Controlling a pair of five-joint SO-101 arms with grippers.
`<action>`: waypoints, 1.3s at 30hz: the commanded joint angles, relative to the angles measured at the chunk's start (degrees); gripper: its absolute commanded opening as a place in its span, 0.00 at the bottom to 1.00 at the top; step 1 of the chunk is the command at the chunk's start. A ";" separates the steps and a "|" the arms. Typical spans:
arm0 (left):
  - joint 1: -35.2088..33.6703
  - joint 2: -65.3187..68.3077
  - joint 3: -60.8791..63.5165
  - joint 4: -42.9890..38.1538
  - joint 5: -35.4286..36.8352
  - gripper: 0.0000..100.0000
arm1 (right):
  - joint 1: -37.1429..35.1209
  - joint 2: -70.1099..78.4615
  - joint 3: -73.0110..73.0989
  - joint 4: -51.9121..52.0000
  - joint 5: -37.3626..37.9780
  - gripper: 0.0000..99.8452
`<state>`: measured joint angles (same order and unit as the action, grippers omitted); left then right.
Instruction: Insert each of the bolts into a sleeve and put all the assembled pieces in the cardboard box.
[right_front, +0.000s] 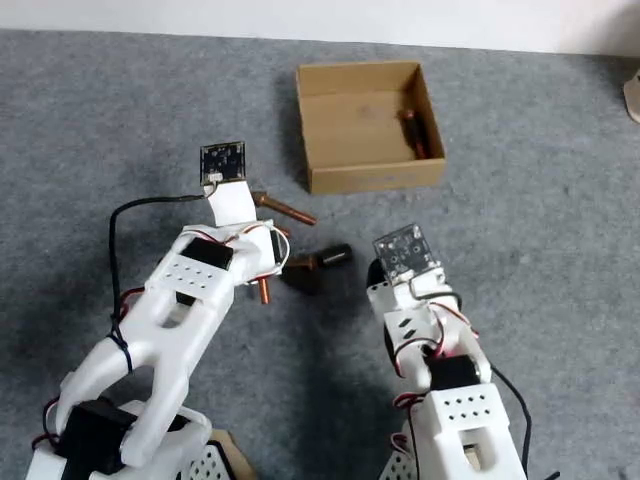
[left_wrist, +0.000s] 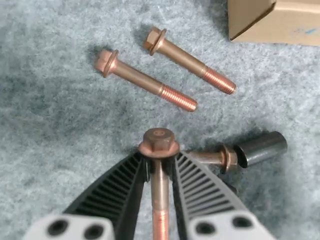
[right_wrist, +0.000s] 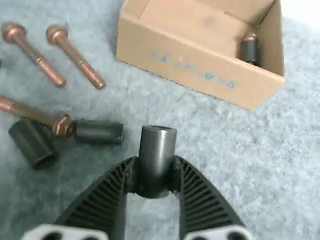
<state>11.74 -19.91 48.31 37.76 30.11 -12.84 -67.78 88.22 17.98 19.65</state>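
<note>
My left gripper (left_wrist: 159, 159) is shut on a copper bolt (left_wrist: 160, 190), head outward, just above the carpet (right_front: 100, 120). Beyond it lie two loose bolts (left_wrist: 145, 80) (left_wrist: 187, 60). To one side, another bolt (left_wrist: 220, 158) lies with its head against a dark sleeve (left_wrist: 262, 148). My right gripper (right_wrist: 155, 167) is shut on a dark sleeve (right_wrist: 156, 150), held upright. A spare sleeve (right_wrist: 32, 142) lies beside the bolt and sleeve pair (right_wrist: 99, 132). The cardboard box (right_front: 375, 175) stands at the back with one assembled piece (right_front: 412, 135) inside. In the high view both grippers (right_front: 268, 268) (right_front: 376, 272) face each other in front of the box.
Grey carpet covers the whole table. The loose parts cluster between the two arms, just in front of the box's near wall (right_wrist: 200, 70). Open carpet lies to the left of the left arm and to the right of the box.
</note>
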 joint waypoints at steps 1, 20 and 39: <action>-0.04 -2.42 -0.48 -1.05 3.34 0.00 | 0.04 -0.13 1.45 -7.34 -2.90 0.00; 5.58 -2.33 -7.69 12.13 10.02 0.00 | 0.04 -9.27 14.11 -19.30 -4.31 0.00; 6.02 -2.24 -23.34 25.32 9.93 0.00 | -1.45 -37.67 15.78 10.77 -7.56 0.00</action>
<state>16.48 -19.91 30.46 61.85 39.60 -13.71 -103.82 96.04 28.70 12.35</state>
